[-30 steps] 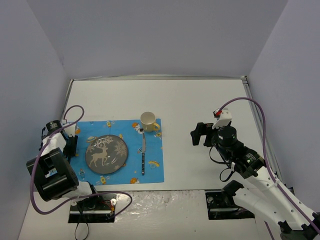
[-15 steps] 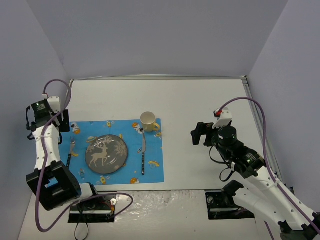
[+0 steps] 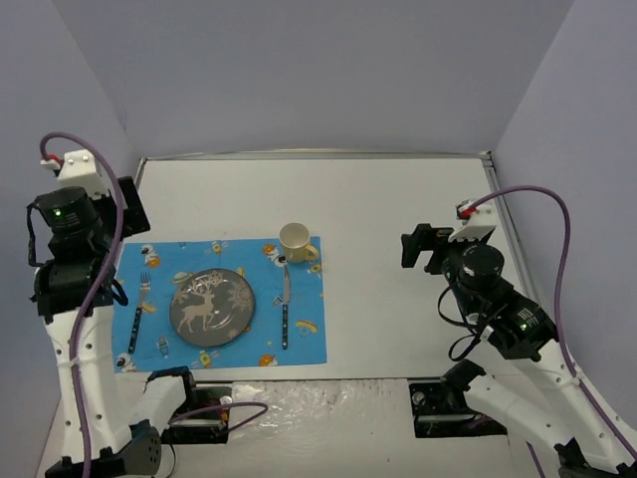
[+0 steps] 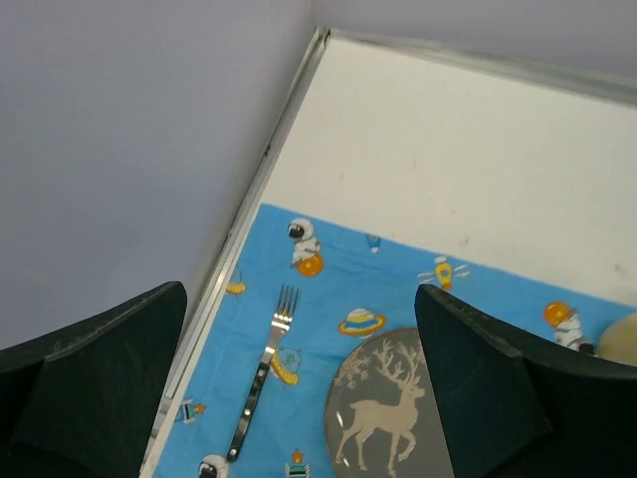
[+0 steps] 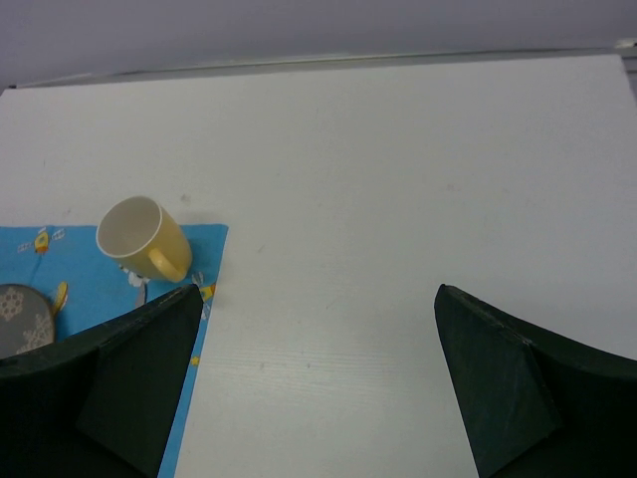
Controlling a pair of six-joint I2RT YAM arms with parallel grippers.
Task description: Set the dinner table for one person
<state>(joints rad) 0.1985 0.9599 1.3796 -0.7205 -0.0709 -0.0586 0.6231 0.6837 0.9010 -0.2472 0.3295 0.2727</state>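
The white dinner table carries a blue cartoon-print placemat. On the mat lie a grey deer-print plate, a fork to its left and a knife to its right. A yellow mug stands at the mat's far right corner. My left gripper hangs open and empty, high above the mat's left edge. Its wrist view looks down on the fork and the plate. Over bare table right of the mat, my right gripper is open and empty, with the mug in its wrist view.
A thin metal rim borders the table, with pale walls close behind and on both sides. The arm bases and purple cables sit at the near edge. Bare tabletop stretches behind and to the right of the mat.
My left gripper opened, let go of the fork on the mat's left side, and rose up and away. The right arm lifted and shifted slightly right, still open.
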